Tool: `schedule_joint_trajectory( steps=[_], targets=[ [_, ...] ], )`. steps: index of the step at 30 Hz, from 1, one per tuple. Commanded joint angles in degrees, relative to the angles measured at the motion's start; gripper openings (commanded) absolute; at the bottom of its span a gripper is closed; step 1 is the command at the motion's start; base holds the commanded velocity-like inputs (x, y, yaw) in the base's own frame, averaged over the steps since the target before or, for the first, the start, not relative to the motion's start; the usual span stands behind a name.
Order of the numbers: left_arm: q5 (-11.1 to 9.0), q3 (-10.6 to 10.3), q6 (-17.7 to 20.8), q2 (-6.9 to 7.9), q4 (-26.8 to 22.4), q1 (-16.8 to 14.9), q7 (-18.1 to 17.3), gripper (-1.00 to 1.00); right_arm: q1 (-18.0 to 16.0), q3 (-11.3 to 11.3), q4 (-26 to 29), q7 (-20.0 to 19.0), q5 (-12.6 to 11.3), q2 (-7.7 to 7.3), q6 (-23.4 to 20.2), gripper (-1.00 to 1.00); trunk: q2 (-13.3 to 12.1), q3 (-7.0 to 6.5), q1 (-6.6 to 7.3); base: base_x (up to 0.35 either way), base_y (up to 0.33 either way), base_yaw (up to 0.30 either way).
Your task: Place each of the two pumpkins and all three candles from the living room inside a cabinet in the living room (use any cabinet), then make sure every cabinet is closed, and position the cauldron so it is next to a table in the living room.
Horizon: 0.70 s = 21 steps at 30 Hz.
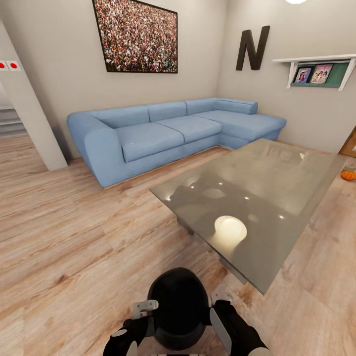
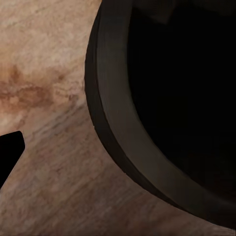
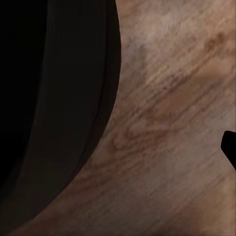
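The black cauldron (image 1: 179,309) is low in front of me over the wood floor, between my two hands. My left gripper (image 1: 142,308) is against its left side and my right gripper (image 1: 220,299) against its right side. In the left wrist view the cauldron's thick rim (image 2: 113,123) curves past, and one dark fingertip (image 2: 10,153) stands well clear of it. The right wrist view shows the cauldron's wall (image 3: 73,123) and a fingertip (image 3: 229,147) apart from it. Both grippers look open. The grey glossy table (image 1: 257,193) stands just ahead to the right. One orange pumpkin (image 1: 348,174) lies on the floor beyond the table.
A long blue corner sofa (image 1: 163,131) runs along the far wall behind the table. A white pillar (image 1: 29,113) stands at the left with open wood floor (image 1: 74,237) in front of it. On the right wall hangs a shelf (image 1: 316,66) with pictures.
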<state>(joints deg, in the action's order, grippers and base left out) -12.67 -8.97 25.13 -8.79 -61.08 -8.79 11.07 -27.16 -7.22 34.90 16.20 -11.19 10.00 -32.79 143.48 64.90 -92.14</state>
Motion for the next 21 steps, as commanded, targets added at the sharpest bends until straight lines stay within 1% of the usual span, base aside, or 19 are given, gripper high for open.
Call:
schedule_joint_trajectory(
  steps=[1, 13, 21],
  targets=[
    [0.01, 0.01, 0.0, 0.0, 0.0, 0.0, 0.0, 1.0, 0.0, 0.01, 0.0, 0.06, 0.3, 0.0, -0.08, 1.0, 0.0, 0.0, 0.0, 0.0, 0.0, 0.0],
    [-0.07, 0.01, -0.09, 0.0, -0.28, 0.0, -0.03, 1.0, 0.0, 0.01, 0.0, 0.06, 0.29, 0.0, -0.08, 1.0, 0.0, 0.0, 0.0, 0.0, 0.0, 0.0],
    [-0.07, 0.01, -0.14, -0.03, -0.93, 0.0, -0.04, 1.0, 0.0, 0.01, 0.0, 0.06, 0.29, 0.0, -0.08, 1.0, -0.11, -1.77, 0.21, 0.0, 0.0, 0.0]
  ],
)
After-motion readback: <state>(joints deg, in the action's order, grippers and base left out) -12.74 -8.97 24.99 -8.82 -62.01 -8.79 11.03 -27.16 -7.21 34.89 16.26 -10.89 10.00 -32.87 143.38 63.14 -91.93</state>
